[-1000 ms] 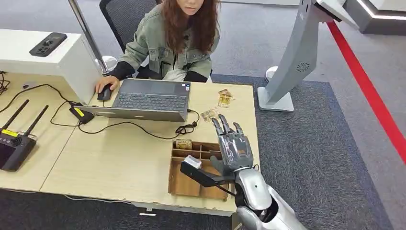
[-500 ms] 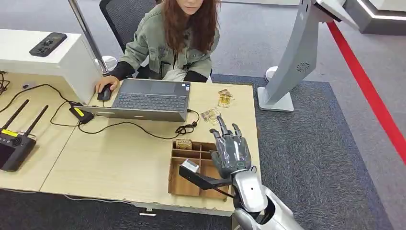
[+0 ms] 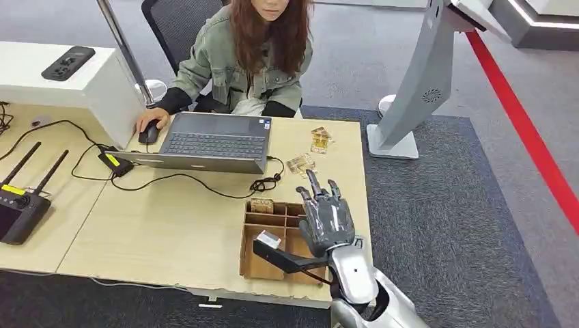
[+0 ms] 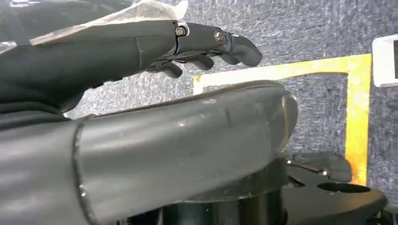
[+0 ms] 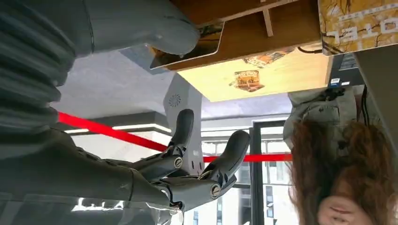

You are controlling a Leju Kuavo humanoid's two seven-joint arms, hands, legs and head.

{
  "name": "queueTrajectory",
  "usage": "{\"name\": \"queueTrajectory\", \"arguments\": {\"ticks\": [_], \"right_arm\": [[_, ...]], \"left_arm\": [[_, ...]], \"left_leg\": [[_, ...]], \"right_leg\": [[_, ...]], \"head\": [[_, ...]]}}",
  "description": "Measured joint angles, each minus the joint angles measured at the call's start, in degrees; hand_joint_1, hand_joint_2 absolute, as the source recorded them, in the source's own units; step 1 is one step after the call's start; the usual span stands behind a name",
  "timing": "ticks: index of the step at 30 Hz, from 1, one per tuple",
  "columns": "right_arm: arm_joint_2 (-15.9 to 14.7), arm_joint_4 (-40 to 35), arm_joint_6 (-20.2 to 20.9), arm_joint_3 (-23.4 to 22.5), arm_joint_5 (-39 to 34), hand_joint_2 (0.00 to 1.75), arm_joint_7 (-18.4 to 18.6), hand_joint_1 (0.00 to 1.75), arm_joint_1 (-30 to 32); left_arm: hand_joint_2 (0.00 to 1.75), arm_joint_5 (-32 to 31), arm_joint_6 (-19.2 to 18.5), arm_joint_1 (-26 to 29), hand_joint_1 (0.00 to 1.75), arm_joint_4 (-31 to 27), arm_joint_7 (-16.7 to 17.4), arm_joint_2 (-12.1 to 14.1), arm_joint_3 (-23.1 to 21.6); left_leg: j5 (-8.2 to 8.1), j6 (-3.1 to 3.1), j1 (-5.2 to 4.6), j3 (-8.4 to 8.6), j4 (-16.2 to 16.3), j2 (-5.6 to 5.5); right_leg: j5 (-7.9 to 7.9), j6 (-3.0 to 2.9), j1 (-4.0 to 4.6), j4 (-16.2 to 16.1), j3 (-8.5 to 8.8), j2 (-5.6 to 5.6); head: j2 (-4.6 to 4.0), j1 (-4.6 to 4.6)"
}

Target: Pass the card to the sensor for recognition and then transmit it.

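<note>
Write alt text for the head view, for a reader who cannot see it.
The robot's right hand, fingers spread, hovers over a wooden tray at the desk's near edge. Across the desk, a person works at a laptop, with cards lying nearby.

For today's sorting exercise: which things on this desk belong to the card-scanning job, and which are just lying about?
Job: right hand, open over the wooden tray; loose cards on the desk; card at the tray's far edge.
Lying about: laptop, mouse, remote controller, cable.
</note>
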Motion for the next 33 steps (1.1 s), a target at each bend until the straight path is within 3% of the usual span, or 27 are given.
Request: {"name": "queueTrajectory", "arguments": {"ticks": [33], "right_arm": [[1.7,4.7,0.2,0.7,-1.0,1.75,-0.3,0.65,0.0]], "left_arm": [[0.00,-4.5,0.1,-0.2,0.00,0.0,-1.9,0.0,0.0]], "left_leg": [[0.00,0.00,0.00,0.00,0.0,0.00]], "right_leg": [[0.00,0.00,0.00,0.0,0.00,0.00]], "head": [[0.00,0.00]]}}
